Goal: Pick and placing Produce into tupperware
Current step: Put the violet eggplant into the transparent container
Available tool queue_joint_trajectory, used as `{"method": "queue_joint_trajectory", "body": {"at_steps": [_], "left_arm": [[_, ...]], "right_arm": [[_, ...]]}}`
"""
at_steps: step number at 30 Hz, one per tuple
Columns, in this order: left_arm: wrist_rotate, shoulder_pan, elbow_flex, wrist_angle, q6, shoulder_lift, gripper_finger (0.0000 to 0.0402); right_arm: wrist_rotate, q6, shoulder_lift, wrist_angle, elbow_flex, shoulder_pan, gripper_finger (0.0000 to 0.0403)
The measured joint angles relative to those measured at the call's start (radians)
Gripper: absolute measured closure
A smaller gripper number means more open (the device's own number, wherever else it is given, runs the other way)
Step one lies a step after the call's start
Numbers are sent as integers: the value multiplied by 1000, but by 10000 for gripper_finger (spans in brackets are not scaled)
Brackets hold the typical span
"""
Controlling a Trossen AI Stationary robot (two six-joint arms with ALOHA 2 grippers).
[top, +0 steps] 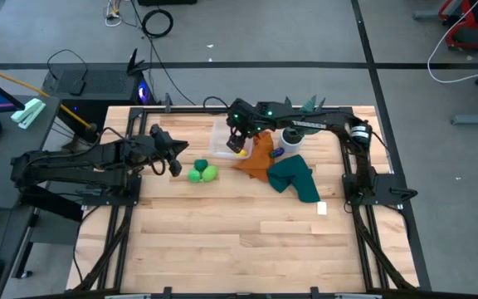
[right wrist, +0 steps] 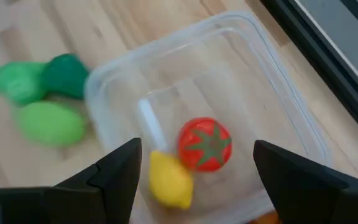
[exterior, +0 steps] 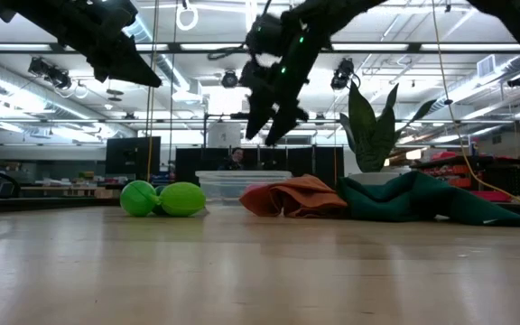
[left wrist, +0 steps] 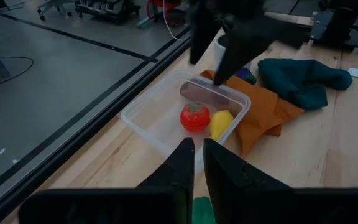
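Wooden bench (top: 222, 241) carries no readable writing. Right claw (right wrist: 194, 165) hangs wide open and empty above the tupperware (right wrist: 272, 81); red tomato (right wrist: 205, 144) and yellow piece (right wrist: 169, 179) lie inside. Left claw (left wrist: 196, 163), nearly closed, holds nothing; green pieces (top: 203, 173) sit just beyond, partly hidden.

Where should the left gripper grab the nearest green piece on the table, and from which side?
Judging from the high view, take the green produce across its rounded middle, from straight above. It touches the second green piece, so set the left gripper fingers along the free sides, not the touching side.
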Motion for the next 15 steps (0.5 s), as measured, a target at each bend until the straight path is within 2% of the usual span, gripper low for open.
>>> {"method": "queue_joint_trajectory", "body": {"at_steps": [9,15], "left_arm": [[0,0,0,0,1,0,363],[0,0,0,0,2,0,366]], "right_arm": [[75,-39,-155,-221,1,85,131],[105,15,-211,-368,1,136,135]]}}
